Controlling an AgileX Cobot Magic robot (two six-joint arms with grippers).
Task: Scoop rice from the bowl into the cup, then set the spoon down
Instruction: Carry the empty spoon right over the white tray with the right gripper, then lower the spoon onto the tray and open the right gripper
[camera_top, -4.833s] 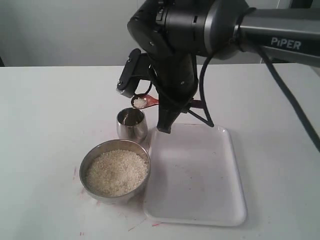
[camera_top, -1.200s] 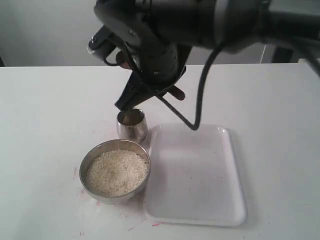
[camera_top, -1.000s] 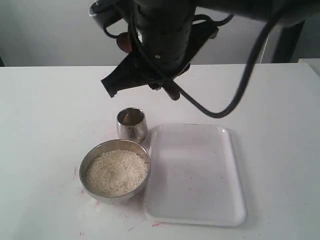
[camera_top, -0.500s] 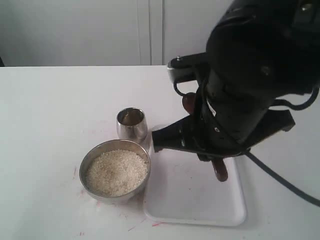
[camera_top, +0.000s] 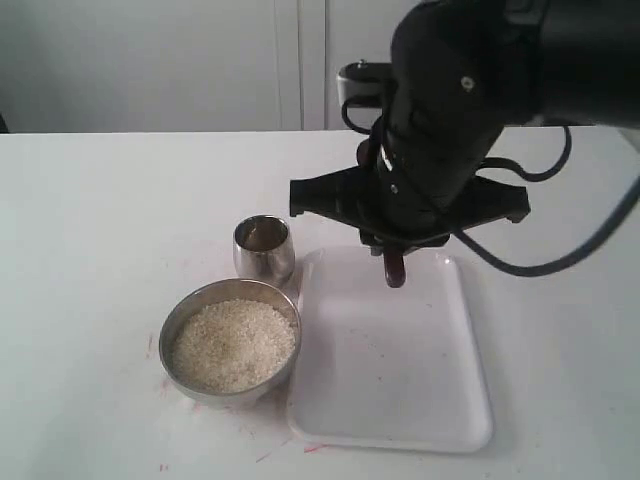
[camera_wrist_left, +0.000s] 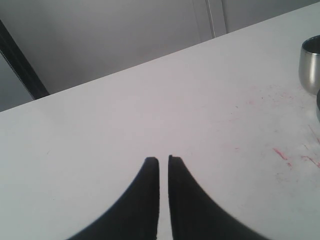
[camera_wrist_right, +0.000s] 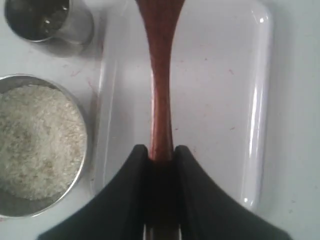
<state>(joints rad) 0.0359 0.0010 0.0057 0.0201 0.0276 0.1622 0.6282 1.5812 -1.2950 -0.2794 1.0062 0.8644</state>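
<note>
The spoon (camera_wrist_right: 161, 100) is hanging over the white tray (camera_top: 470, 400), not touching it as far as the wrist view shows. The right gripper (camera_wrist_right: 161, 150) is clamping its slim handle, with the two black fingers pressed against either side of the wood. The handle is widening toward the far end, but the picture edge is cutting off the oval part, so whether any grains are lying in it cannot be told. In the exterior view the bulky black arm is covering nearly all of the spoon; only one rounded reddish tip is poking out below it, above the tray's far end.

The bowl (camera_top: 180, 320) is sitting just beside the tray's near left corner, holding the rice (camera_top: 232, 345) well below its rim. The cup (camera_top: 264, 250) is standing upright just behind the bowl, close to the tray's far left corner; its inside is dark and its contents are hard to make out.

Well off to the left, the left gripper (camera_wrist_left: 163, 161) is hovering over the bare table (camera_top: 100, 200), its jaws drawn together to a thin slit and gripping nothing. It is not showing in the exterior view.
</note>
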